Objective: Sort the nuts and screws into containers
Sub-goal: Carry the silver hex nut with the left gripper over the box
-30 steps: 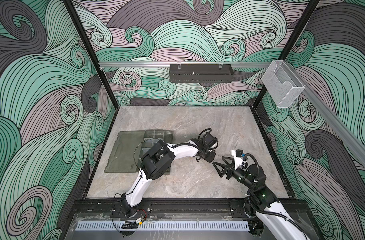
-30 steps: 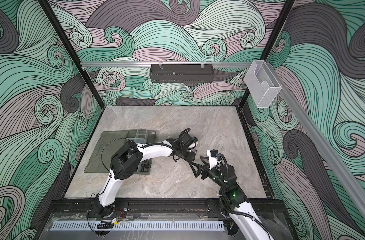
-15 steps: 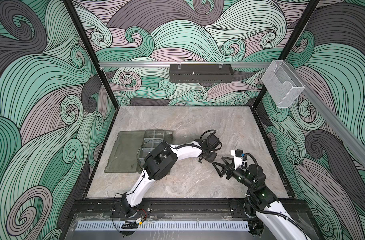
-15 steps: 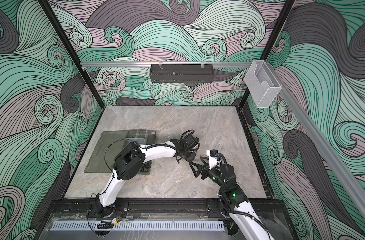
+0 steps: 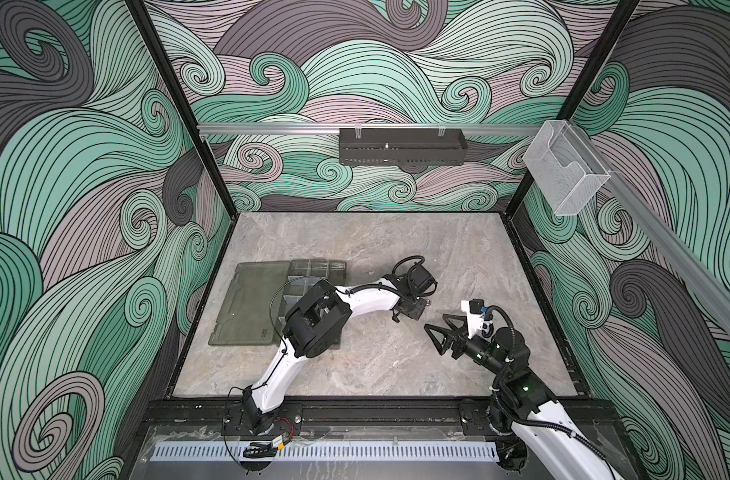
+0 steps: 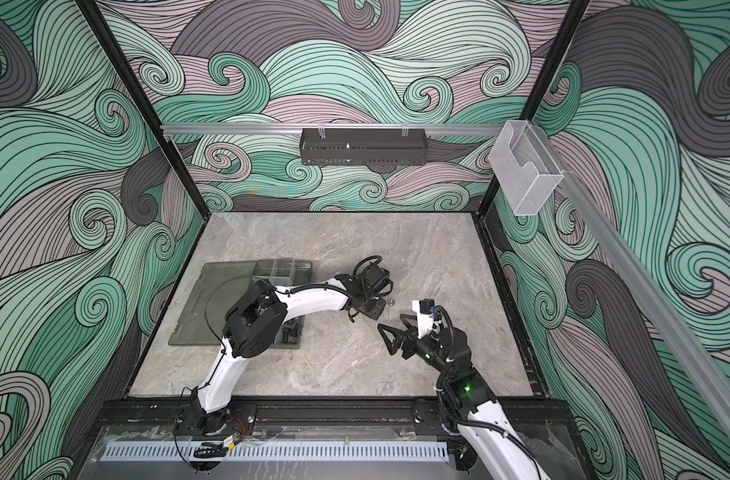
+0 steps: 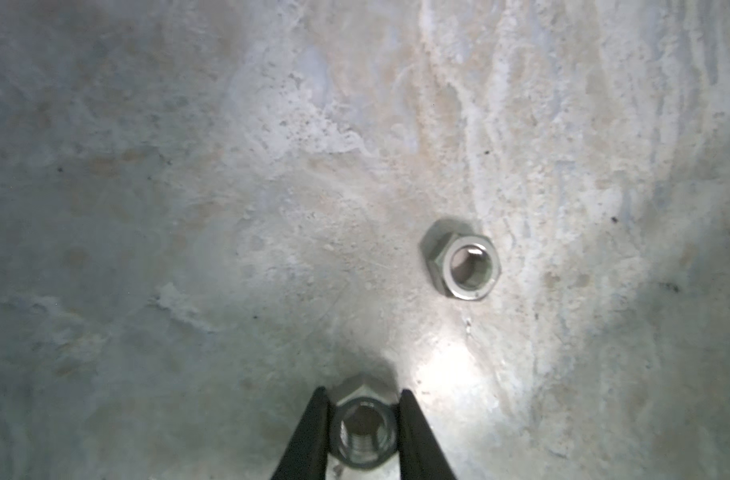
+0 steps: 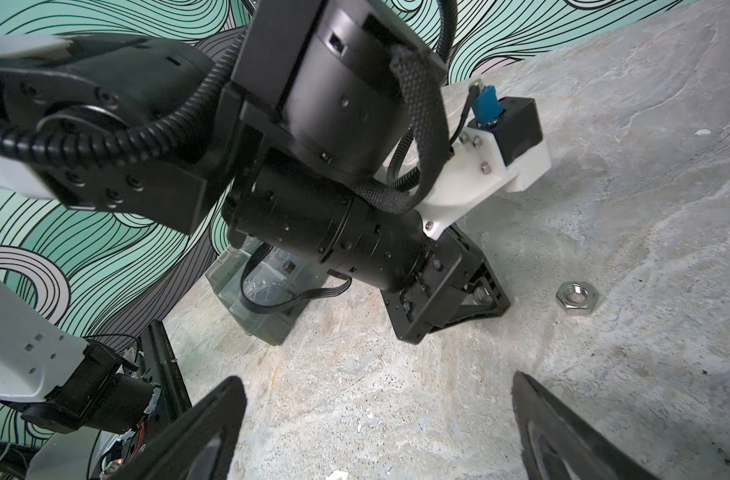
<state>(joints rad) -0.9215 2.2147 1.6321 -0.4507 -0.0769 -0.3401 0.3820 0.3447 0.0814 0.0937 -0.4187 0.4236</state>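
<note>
Organizer box (image 5: 313, 270) lies open on the worktop (image 5: 375, 241). Its lid (image 5: 246, 307) lies flat on the box side facing away from both arm tips. Compartments (image 6: 280, 270) have clear dividers. The left arm's elbow covers the box's middle in both top views. Dark pieces (image 6: 291, 331) sit in the box's corner compartment nearest the robot base, too small to tell screws from nuts.

Left end effector (image 7: 363, 401) is out past the box's compartment side, well apart from the box, tip down at the worktop. It is narrow and gripping: black fingers (image 7: 309, 432) press on opposite flats of a silver nut (image 7: 363, 434). The nut's hole faces the wrist camera and its thread is visible. Cannot tell if the nut is lifted or resting on the surface. In the right wrist view it sits between the fingertips, low at the worktop.

Second nut (image 7: 463, 266), also silver hex, lies flat and loose on the worktop. It is near the held one but apart from it, on the side farther from the box. Nothing touches it.

Right end effector (image 8: 375, 378) is farther from the box than the left one, beyond both nuts. It hovers above the worktop and points back toward the box. It is wide open with nothing between its fingers.

Black wall tray (image 5: 400, 145) and silver-white mesh holder (image 5: 564, 178) hang on the walls, well apart from the box.
</note>
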